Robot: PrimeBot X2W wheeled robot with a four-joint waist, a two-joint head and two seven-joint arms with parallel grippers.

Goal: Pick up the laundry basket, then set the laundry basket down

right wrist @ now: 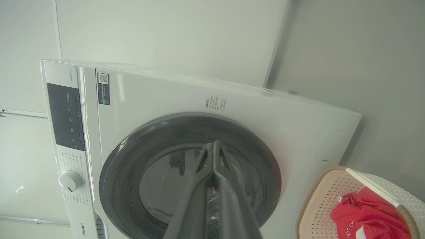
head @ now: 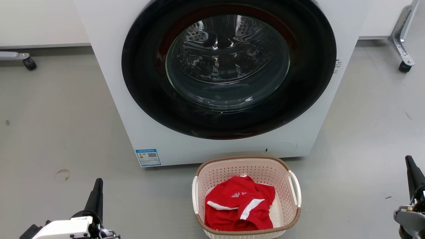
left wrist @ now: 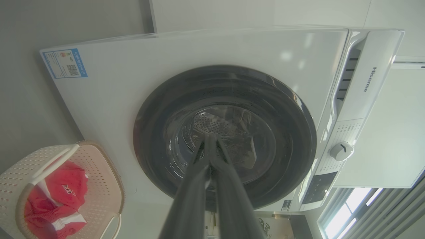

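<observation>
The laundry basket [head: 247, 166], cream with perforated walls, a brown woven-look rim and white side handles, sits on the floor just in front of the washer, at the bottom middle of the head view. Red clothing [head: 240, 207] with white stripes lies inside it. The basket [left wrist: 103, 186] shows at the lower left of the left wrist view, and the basket [right wrist: 318, 202] at the lower right of the right wrist view. My left gripper [head: 97, 188] stands shut at the lower left, well apart from the basket. My right gripper [head: 411, 166] stands shut at the far right, also apart from it. Neither holds anything.
A white front-loading washer [head: 139, 126] with a large dark round door [head: 229, 66] stands right behind the basket. Wheeled metal legs [head: 403, 56] stand at the back right, and a caster [head: 29, 63] at the back left. Grey floor spreads on both sides.
</observation>
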